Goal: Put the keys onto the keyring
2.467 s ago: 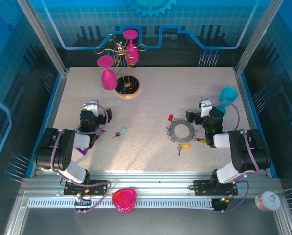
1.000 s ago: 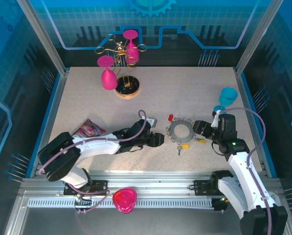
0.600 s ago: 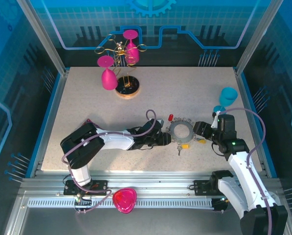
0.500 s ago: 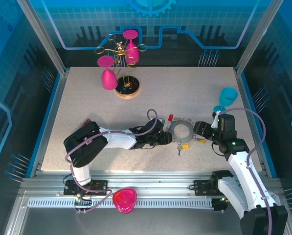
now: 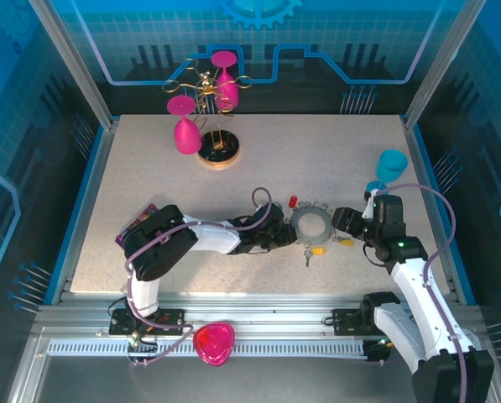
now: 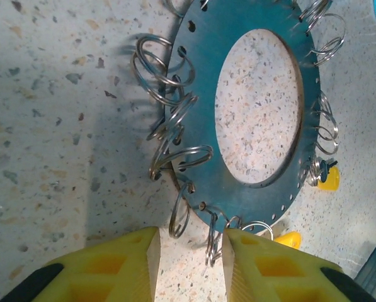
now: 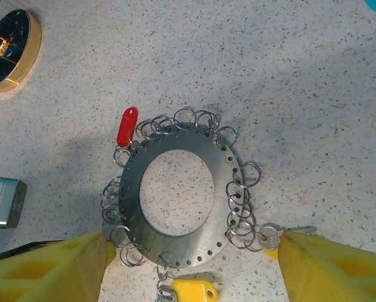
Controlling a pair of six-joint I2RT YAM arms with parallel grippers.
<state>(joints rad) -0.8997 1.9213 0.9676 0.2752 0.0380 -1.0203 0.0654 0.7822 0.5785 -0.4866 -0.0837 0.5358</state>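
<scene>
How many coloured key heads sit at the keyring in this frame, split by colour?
Red key head: 1
Yellow key head: 1
Yellow-orange key head: 1
Total: 3 coloured heads at the rim of the keyring.

silver keys with coloured plastic heads (image 7: 126,124) (image 7: 191,290) (image 5: 344,242): 3
flat dark-grey metal keyring (image 7: 228,189): 1
pink wine glasses (image 5: 185,130) (image 5: 225,82): 2
teal wine glass (image 5: 392,164): 1
</scene>
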